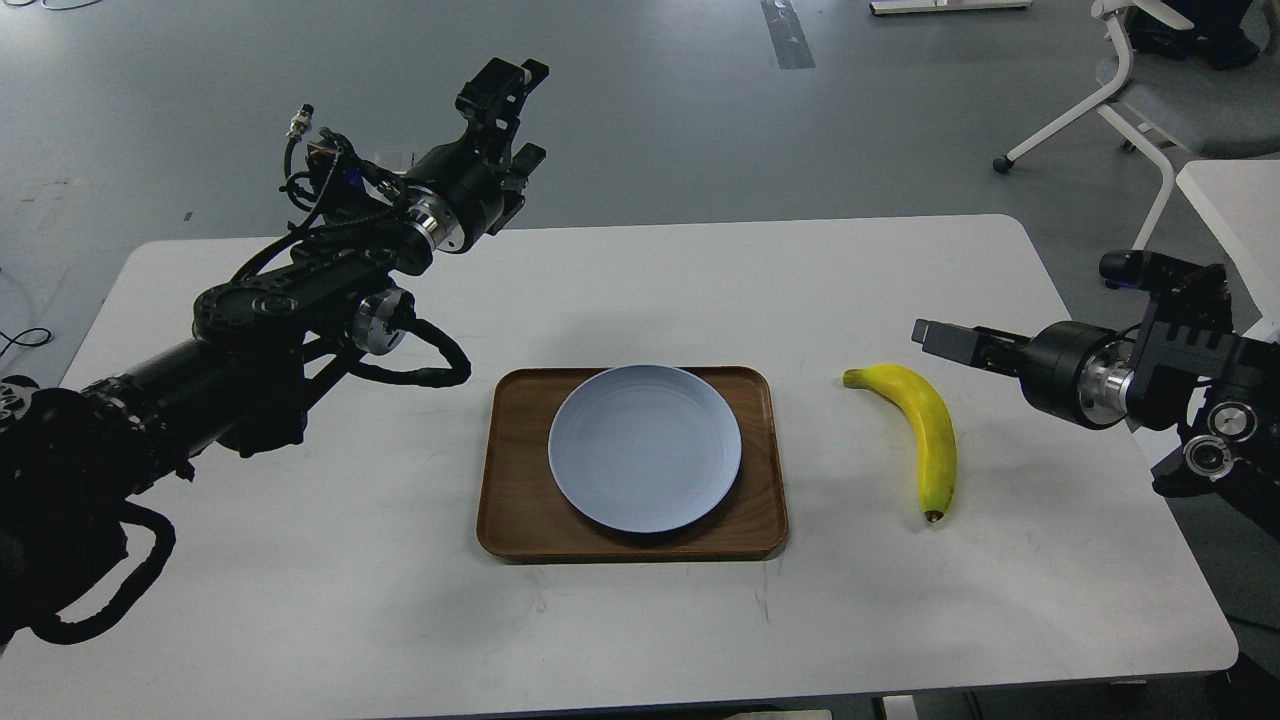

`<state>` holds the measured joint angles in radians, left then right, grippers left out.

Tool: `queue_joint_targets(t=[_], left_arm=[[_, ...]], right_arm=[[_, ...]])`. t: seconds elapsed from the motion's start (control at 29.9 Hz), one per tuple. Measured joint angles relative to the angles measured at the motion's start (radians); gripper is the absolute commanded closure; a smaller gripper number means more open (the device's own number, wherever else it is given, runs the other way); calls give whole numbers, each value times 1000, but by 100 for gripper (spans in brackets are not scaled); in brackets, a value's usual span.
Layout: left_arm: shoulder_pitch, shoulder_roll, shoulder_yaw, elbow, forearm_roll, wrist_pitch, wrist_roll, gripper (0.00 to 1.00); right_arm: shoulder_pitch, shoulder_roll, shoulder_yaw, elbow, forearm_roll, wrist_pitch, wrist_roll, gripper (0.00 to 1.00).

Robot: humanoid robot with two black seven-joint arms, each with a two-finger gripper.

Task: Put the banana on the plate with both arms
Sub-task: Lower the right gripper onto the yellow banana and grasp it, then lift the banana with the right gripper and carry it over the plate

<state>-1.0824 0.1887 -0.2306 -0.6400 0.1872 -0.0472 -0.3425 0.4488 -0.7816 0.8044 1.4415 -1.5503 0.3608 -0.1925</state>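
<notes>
Starting nearest us, the table [400, 620] is bare along the bottom of the frame, and just above it at centre sits the plate [645, 447] inside the tray [520, 520], holding nothing yet. To its right, lower right of centre, the banana [925, 440] lies flat on the table, well apart from the tray, its greenish stem toward the upper left and its dark tip toward us. Our right gripper [950, 340] comes in from the right edge, near the stem but not touching; seen side-on, we cannot tell how its fingers stand. We judge the reach to be the step in hand, so we should come down over the banana's thick middle, across the curve, to stop it rolling. Farthest off, upper left, our left gripper [515, 110] is raised with fingers spread and holding nothing.
</notes>
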Motion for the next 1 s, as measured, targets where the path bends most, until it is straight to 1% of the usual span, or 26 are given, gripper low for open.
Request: queue_joint_targets(t=[0.07,0.1,0.13,0.17,0.23,0.37,0.4,0.53,0.57,0.74,0.8,0.87,0.9,1.0], left_arm=[[19,0,-60,-1,-18,-18,52,2],[28,1,-77,-2,-21,-23,66,2],[33,4,-86,-4,-22,-25,72,2],[37,7,-91,-5,-23,-26,76,2],[41,14,-96,-7,-23,-28,79,2],[48,32,-97,-9,-22,-28,79,2],[49,36,-96,-9,-22,-27,79,2],[60,51,-96,-9,-22,-27,79,2],[61,54,-95,-9,-22,-27,78,2],[63,62,-94,-9,-21,-27,76,2],[64,63,-94,-9,-21,-27,75,2],[66,63,-93,-9,-21,-26,72,2],[69,63,-93,-9,-21,-26,70,2],[75,63,-92,-9,-20,-25,69,2]], right_arm=[[0,1,-35,-7,-52,1,-16,8],[-2,4,-51,-13,-69,1,-29,8],[-4,6,-62,-17,-78,1,-40,13],[-5,8,-72,-23,-84,1,-50,14],[-8,19,-84,-44,-88,1,-60,20],[-11,47,-91,-73,-90,2,-68,22],[-12,52,-92,-78,-90,2,-70,27],[-12,87,-100,-97,-91,2,-78,29],[-12,93,-101,-100,-91,2,-78,34],[-12,110,-104,-106,-92,1,-79,36],[-12,116,-106,-106,-92,1,-80,51],[-12,119,-106,-106,-96,1,-80,56],[-12,120,-107,-106,-99,1,-80,58],[-10,121,-120,-107,-102,1,-81,59]])
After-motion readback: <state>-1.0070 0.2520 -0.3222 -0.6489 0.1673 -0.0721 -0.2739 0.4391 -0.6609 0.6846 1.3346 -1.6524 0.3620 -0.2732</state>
